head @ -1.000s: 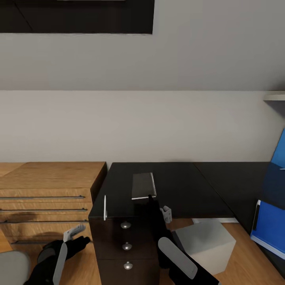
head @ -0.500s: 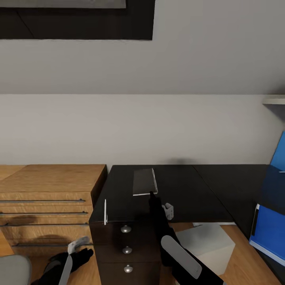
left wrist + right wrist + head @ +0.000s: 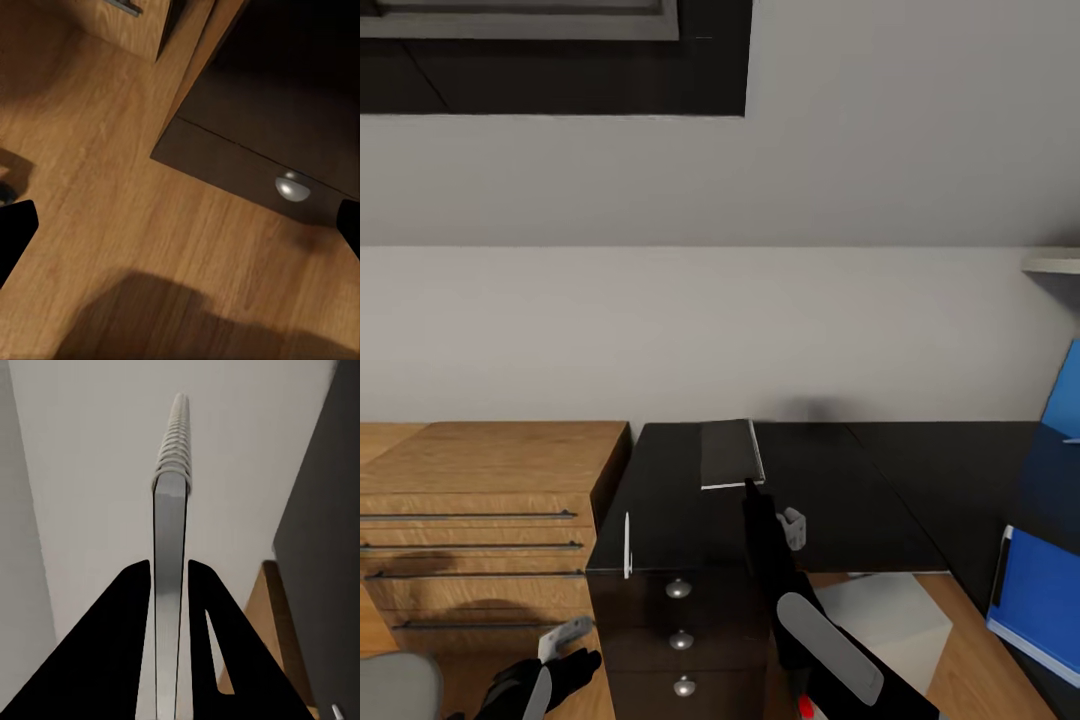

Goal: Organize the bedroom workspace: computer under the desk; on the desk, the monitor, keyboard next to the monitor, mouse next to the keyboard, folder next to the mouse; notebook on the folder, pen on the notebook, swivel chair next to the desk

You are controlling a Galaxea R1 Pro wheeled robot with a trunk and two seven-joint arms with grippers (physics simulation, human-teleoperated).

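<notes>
The grey notebook (image 3: 728, 452) hangs a little above the black desk (image 3: 670, 520), toward its back. My right gripper (image 3: 748, 486) is shut on the notebook's near edge. In the right wrist view the notebook (image 3: 169, 532) shows edge-on with its spiral, pinched between the black fingers (image 3: 127, 607) of the right gripper (image 3: 169, 570). The white pen (image 3: 626, 545) lies at the desk's front left edge. The light-grey computer (image 3: 890, 615) stands on the floor under the desk. The blue folder (image 3: 1045, 590) is at the right edge of the view. My left gripper (image 3: 565, 645) is low beside the drawers, open (image 3: 180, 225).
A light-wood drawer chest (image 3: 480, 480) stands against the desk's left side. The desk's drawer unit has round silver knobs (image 3: 678, 589), one of them in the left wrist view (image 3: 292, 186) above the wood floor (image 3: 112, 225). A grey rounded shape (image 3: 390, 690) is in the lower left corner.
The right gripper has carried the notebook farther back over the desk. The left arm has sunk lower in the picture. The head view has tilted slightly.
</notes>
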